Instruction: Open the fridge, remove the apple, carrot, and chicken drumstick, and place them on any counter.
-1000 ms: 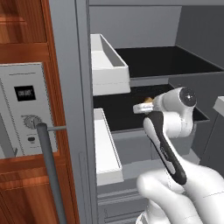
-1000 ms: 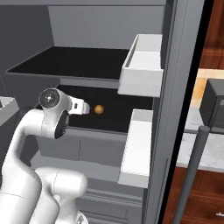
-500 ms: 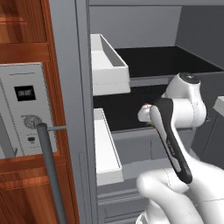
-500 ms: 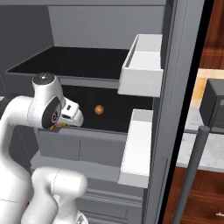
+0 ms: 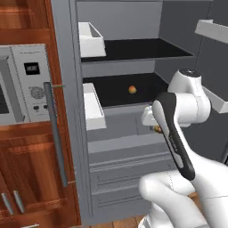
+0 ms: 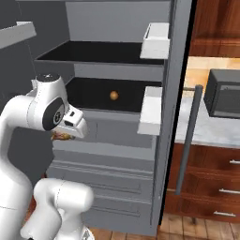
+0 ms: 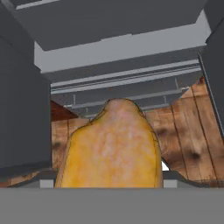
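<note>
Going left to right: the microwave [image 5: 22, 84] sits in the wood cabinets, then the open fridge [image 5: 120, 58] with its door bins and black shelves. The apple [image 5: 132, 89] is sitting on the middle shelf, well back. I can't spot the carrot anywhere in these shots.

Further right, the gripper [image 5: 156, 128] is out in front of the fridge drawers, pointed downward, and it's clamped on the chicken drumstick [image 7: 111, 148]. In the hand view the golden lump sits right between the fingers, with the drawer fronts and wood floor beyond it.

So the step in hand looks like carrying the drumstick out to a counter [image 6: 206, 129], and the nearest marble I can see is off to the right past the door handle [image 6: 187, 140]. My take: keep the grip firm, swing wide around the open door and its bins [image 6: 150, 110] so nothing clips, and only let go once the drumstick is low over the marble, so it doesn't roll off.
</note>
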